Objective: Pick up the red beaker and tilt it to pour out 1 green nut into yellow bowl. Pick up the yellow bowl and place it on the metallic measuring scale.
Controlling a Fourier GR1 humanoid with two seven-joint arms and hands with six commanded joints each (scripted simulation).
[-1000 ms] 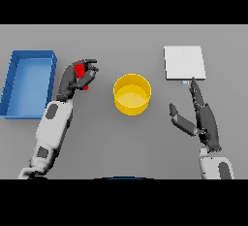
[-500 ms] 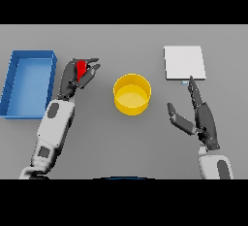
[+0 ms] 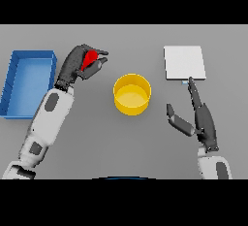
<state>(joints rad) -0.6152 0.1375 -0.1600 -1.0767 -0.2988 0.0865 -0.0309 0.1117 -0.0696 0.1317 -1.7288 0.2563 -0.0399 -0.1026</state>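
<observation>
**Beaker held left of bowl**

Between the left hand's (image 3: 77, 66) curled fingers, the red beaker (image 3: 89, 59) is sitting gripped and tilting. Just right of those fingertips, the yellow bowl (image 3: 131, 94) is resting. Right hand (image 3: 199, 117) is hovering with fingers spread straight, tips nearing the metallic measuring scale (image 3: 184, 62).

The bowl (image 3: 131, 94) sits mid-table (image 3: 124, 147); the tray (image 3: 28, 82) lies far left; the scale (image 3: 184, 62) lies right, farther back; the beaker (image 3: 88, 59) in the left robot hand (image 3: 77, 65) is between tray and bowl; the right robot hand (image 3: 196, 116) is before the scale.
</observation>
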